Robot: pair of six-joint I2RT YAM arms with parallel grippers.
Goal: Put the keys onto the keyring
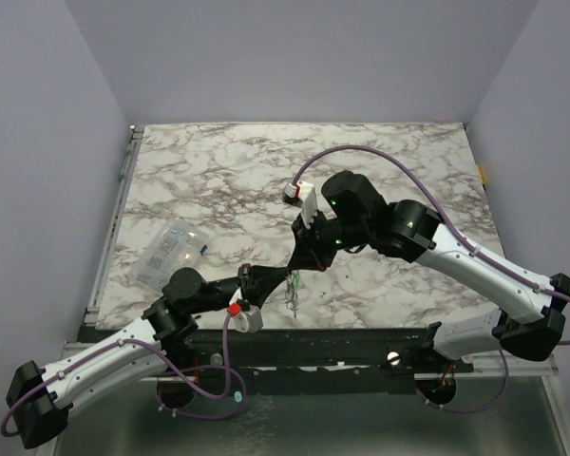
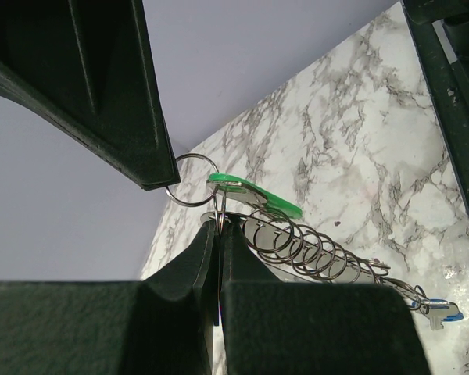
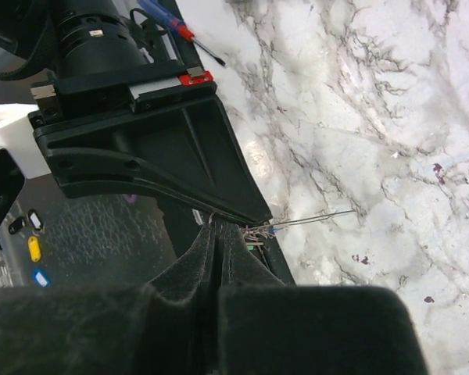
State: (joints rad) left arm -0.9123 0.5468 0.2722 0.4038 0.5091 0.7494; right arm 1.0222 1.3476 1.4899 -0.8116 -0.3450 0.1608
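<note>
Both of my grippers are shut tight, tips almost touching, above the near edge of the surface. My left gripper, at the bottom centre of its wrist view, pinches a thin metal edge of the keyring. My right gripper seems clamped on the small wire ring just left of the green key. The chain trails to the lower right, and the blue key hangs at its end.

I judge all of this to be very light, hard and slippery. The ring is springy wire, so it could twist or snap out of a pinch. The chain is limp and offers no support. The flat plastic key heads look like the surest places to grip.
</note>
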